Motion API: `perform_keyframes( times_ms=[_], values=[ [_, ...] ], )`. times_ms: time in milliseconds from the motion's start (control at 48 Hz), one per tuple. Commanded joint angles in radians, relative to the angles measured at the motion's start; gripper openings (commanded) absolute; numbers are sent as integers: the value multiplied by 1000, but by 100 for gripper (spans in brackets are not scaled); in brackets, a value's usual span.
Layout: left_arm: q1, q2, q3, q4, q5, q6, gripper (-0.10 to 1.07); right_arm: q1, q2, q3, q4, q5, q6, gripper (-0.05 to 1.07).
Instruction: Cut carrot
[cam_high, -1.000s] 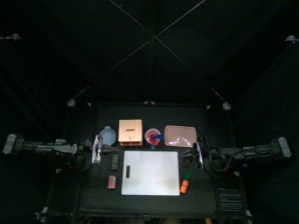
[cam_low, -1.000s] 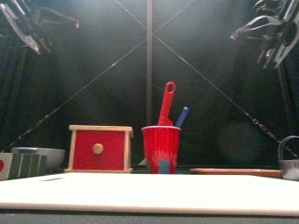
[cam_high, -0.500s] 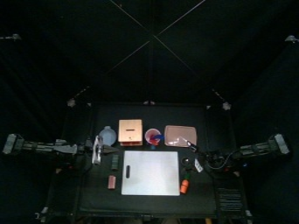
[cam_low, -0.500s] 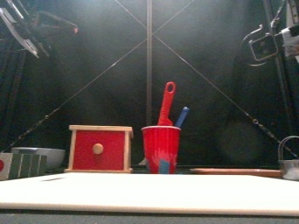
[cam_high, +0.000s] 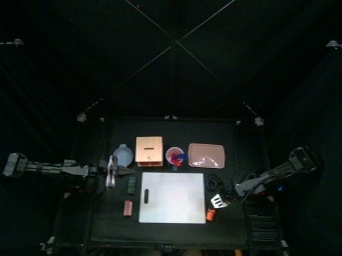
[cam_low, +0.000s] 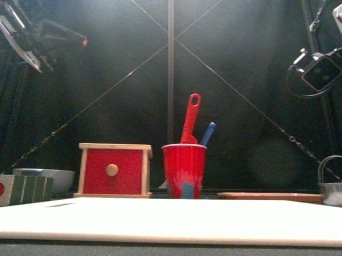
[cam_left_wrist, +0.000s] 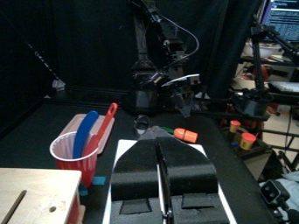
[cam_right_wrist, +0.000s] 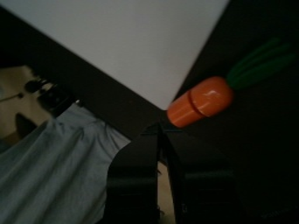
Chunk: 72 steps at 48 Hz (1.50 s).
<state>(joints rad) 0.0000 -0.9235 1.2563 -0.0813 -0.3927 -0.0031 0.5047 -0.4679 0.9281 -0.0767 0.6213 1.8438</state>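
The right claw (cam_high: 223, 201) hangs just over the carrot (cam_right_wrist: 201, 99), which lies on the bare desk (cam_high: 238, 226) just off the board's (cam_high: 173, 197) right edge, not on the board. In the right wrist view the carrot is a short, smooth orange-red stub with a rounded end and dark green leaves at the far end; it lies directly ahead of the claw, apart from it. Whether this claw's jaws stand apart or together I cannot tell: they show only as two dark shapes at the bottom of the wrist view.

The left claw (cam_left_wrist: 163, 171) has its jaws pressed together and holds nothing. It hangs above the desk's left side, pointing across the white board toward the right arm; the carrot (cam_left_wrist: 184, 135) shows small beyond the board's far end.

Beside the left claw, off the board's left edge, a pale pink bar (cam_high: 128, 207) lies on the desk. Farther back stands a row of containers. A red cup (cam_low: 185, 170) holds a red utensil (cam_low: 191, 115) and a blue one (cam_low: 206, 133), both upright and leaning. Left of it is a wooden box (cam_low: 114, 169) with a red front and a knob. Left again is a grey-blue bowl (cam_low: 38, 184), contents not readable. On the right a flat pinkish tray (cam_high: 206, 155) lies behind the board.
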Motion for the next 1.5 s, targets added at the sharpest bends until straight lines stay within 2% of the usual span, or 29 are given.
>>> perform_keyframes(
  times_ms=[0, 125, 271, 583, 792, 938, 1167, 1229, 1312, 1479],
  values=[
    [3, 5, -11, -2, -9, 2, -1, 32, 17, -40, -66, 54, 117, 67],
    [3, 6, 0, -2, -9, 2, -1, 91, 75, -84, -187, 114, 290, 85],
    [9, 5, 3, -2, -9, 2, -1, 107, 167, -109, -213, 123, 383, 101],
    [9, 5, 5, -2, -6, 0, -1, 104, 284, -117, -101, 126, 391, 101],
    [9, 5, 9, -21, -6, 2, -1, 101, 348, -114, -75, 97, 391, 101],
    [11, 5, 11, -23, -6, 2, -1, 97, 383, -109, -84, 32, 391, 94],
    [11, 5, 11, -28, -6, 2, -1, 95, 403, -109, -89, 3, 390, 63],
    [11, 5, 11, -29, -6, 2, -1, 86, 394, -114, -106, 6, 387, 58],
    [11, 5, 9, -29, -5, 0, -1, 52, 370, -132, -147, 8, 379, 58],
    [14, 5, 9, -38, -6, 2, -1, -46, 337, -181, -341, 2, 370, 58]
  ],
)
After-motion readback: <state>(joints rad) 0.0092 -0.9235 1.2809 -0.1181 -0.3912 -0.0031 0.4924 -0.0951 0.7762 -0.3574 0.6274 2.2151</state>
